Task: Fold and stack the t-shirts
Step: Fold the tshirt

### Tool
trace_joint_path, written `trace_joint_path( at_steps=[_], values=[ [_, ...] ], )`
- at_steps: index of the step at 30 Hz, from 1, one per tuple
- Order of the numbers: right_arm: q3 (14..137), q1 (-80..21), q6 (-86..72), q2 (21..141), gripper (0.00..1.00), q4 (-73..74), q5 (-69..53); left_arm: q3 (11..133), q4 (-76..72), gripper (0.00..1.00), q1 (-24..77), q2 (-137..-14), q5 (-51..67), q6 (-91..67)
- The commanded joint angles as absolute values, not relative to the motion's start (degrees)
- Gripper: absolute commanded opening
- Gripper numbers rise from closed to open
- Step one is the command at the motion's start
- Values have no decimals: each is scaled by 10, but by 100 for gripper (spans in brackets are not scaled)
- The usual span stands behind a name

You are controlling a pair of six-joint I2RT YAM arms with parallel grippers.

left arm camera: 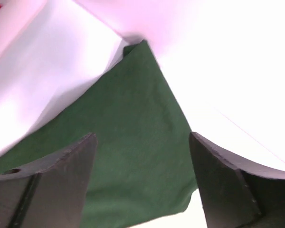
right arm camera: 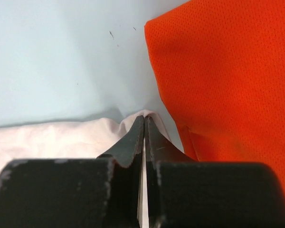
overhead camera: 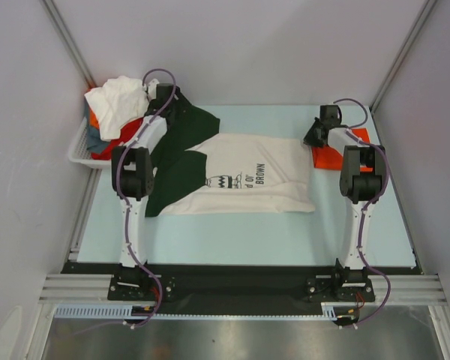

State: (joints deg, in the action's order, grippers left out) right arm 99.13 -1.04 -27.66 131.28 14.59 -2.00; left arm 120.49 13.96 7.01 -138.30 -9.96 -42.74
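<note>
**Top view.** The cream shirt [overhead camera: 247,176] lies spread flat mid-table, print up, with its dark green sleeves toward your left arm. The left gripper [overhead camera: 165,101] is over the far sleeve. The right gripper [overhead camera: 315,135] is at the shirt's far right corner. Just beside that corner is an orange shirt [overhead camera: 336,156], already folded flat. A white basket [overhead camera: 76,154] at the far left edge of the table [overhead camera: 232,240] holds a heap of white and red shirts [overhead camera: 120,101] waiting their turn.

**Left wrist.** The fingers [left arm camera: 61,166] stand wide apart, with nothing between them. The green sleeve [left arm camera: 133,118] lies below, running to a point. The surroundings are blown out white, so you can't tell table from cloth there.

**Right wrist.** The jaws are pressed tight together. A small pucker of cream hem [right arm camera: 141,115] is bunched at the tips, so it reads as a pinch on that corner. The orange cloth [right arm camera: 228,85] lies close on the right but isn't touched.

**Handling.**
- The shirt is thin, limp and light. It won't hold any shape and will drape from whatever point you lift.
- It will probably drag on the table rather than slide cleanly.
- Take it at hems, corners or sleeve seams, where doubled cloth gives the fingers something to bite.
- A single layer mid-panel may slip out.
- Your left side needs a matching hold near the sleeve or shoulder before lifting, or the fold will likely skew.
- Keep the right pinch clear of the orange shirt.
</note>
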Motion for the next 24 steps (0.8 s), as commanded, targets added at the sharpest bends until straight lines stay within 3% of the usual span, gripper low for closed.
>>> trace_joint_path(
  at_steps=[1, 12, 24],
  values=[
    [976, -8, -292, 1295, 0, 116, -71, 1232, 84, 87, 70, -1411, -92, -415],
    [958, -4, -309, 1286, 0, 88, -122, 1306, 77, 97, 117, -1469, -111, -367],
    [940, -7, -318, 1273, 0, 48, -192, 1339, 109, 97, 146, -1500, -105, -391]
  ],
)
